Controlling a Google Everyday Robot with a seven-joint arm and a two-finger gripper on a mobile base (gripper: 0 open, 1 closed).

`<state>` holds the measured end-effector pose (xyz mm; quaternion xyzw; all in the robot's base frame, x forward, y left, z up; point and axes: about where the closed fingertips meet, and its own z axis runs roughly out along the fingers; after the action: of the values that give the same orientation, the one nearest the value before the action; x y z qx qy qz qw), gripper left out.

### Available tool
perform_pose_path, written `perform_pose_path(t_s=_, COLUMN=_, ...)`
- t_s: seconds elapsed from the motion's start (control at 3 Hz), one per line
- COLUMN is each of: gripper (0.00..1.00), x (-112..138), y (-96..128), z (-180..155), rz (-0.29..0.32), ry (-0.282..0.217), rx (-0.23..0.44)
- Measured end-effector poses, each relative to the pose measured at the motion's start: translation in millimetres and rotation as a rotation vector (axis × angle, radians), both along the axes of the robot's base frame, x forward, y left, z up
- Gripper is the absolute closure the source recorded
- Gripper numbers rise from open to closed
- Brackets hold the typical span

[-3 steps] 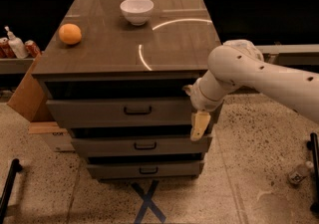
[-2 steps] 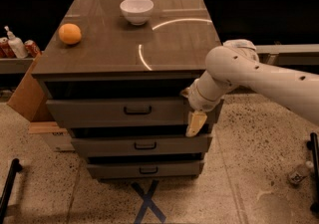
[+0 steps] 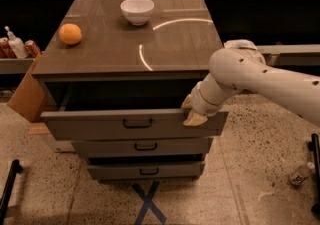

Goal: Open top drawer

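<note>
The top drawer (image 3: pixel 100 126) is seen standing partway out of the desk (image 3: pixel 110 56), its front nearer than the two lower drawers (image 3: pixel 142 158). Its upper front edge, near the right end, is clasped by the gripper (image 3: pixel 191 111), with the fingers (image 3: pixel 195 118) set astride it.

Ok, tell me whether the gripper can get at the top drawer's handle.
Probably yes: the gripper sits at the right end of the top drawer, and nothing covers the handle at its centre.
</note>
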<state>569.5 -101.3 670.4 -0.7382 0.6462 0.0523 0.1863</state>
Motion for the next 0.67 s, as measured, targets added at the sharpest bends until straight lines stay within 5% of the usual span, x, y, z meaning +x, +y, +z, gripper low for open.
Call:
perform_pose_path(t_s=0.33, gripper=0.88, x=-22, y=-2, z=7, rz=0.012, ry=0.010, rx=0.009)
perform_pose_path(t_s=0.67, gripper=1.00, x=-42, y=-2, z=10, rz=0.019, ry=0.029, rx=0.027)
